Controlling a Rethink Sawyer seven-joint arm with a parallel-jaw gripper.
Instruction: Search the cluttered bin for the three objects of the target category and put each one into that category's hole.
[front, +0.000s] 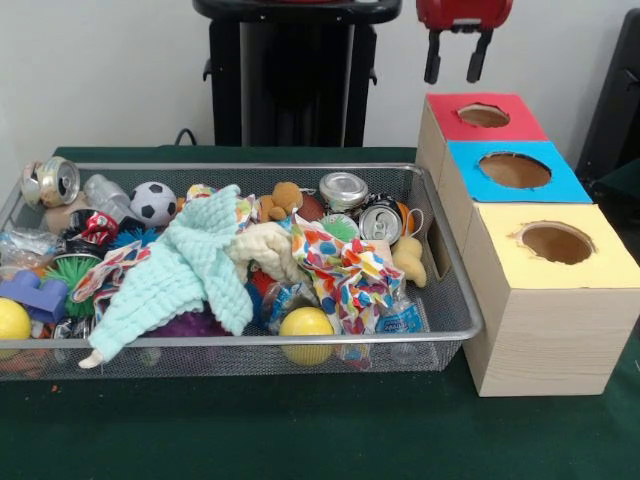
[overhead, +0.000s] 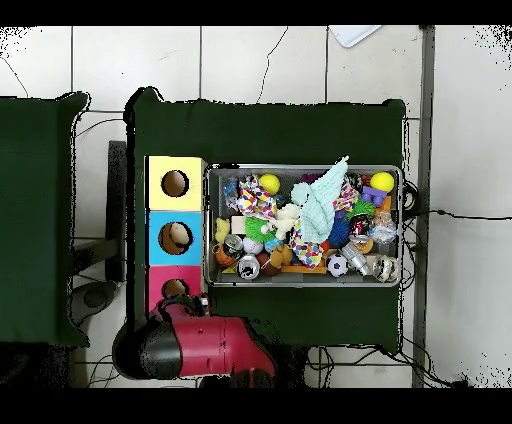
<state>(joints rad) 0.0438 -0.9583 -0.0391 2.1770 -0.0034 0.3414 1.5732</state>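
The wire mesh bin (front: 250, 341) is full of toys, cloths and cans; it also shows in the overhead view (overhead: 211, 225). A clear plastic bottle (front: 106, 194) lies at its back left. Crinkled clear plastic with a blue label (front: 401, 320) lies at the front right, partly under a dotted cloth. More clear plastic (front: 24, 246) lies at the left edge. The blue-surround hole (front: 514, 170) is the middle of three boxes; from overhead (overhead: 175, 237) something pale shows inside it. My gripper (front: 455, 60) is open and empty, high above the red-surround hole (front: 484, 115).
A yellow-surround hole (front: 556, 242) tops the nearest box. A mint knitted cloth (front: 185, 270), a dotted cloth (front: 340, 265), metal cans (front: 343, 190), a soccer ball (front: 153, 203) and yellow balls (front: 306, 325) cover the bin. The pedestal (front: 290, 75) stands behind.
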